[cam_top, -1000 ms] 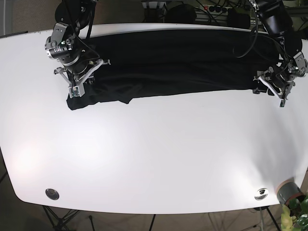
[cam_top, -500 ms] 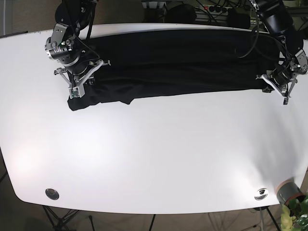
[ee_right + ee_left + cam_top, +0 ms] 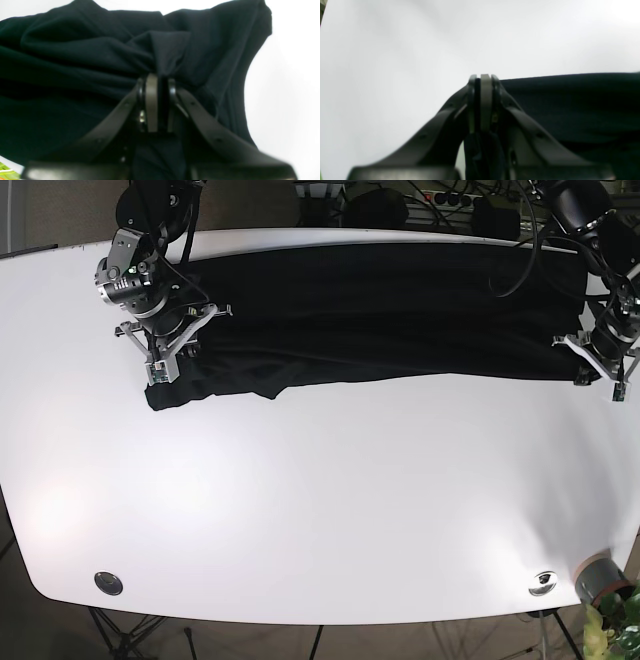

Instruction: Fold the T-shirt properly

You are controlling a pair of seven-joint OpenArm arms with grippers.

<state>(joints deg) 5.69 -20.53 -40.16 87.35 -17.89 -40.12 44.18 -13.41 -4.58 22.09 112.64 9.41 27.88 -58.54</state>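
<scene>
Stretching the shirt flat along the far worktop edge

Left to right in the base view, our right tool [image 3: 160, 368] and left tool [image 3: 598, 374] each clamp an end of the black T-shirt [image 3: 380, 310] on the worktop [image 3: 320, 500]; we should pull evenly, keeping the cloth low.

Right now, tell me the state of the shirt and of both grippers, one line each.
T-shirt: stretched out across the far side of the table, bunched at the right gripper's end.
Left gripper: shut on the T-shirt's edge.
Right gripper: shut on a pinch of T-shirt fabric.
</scene>
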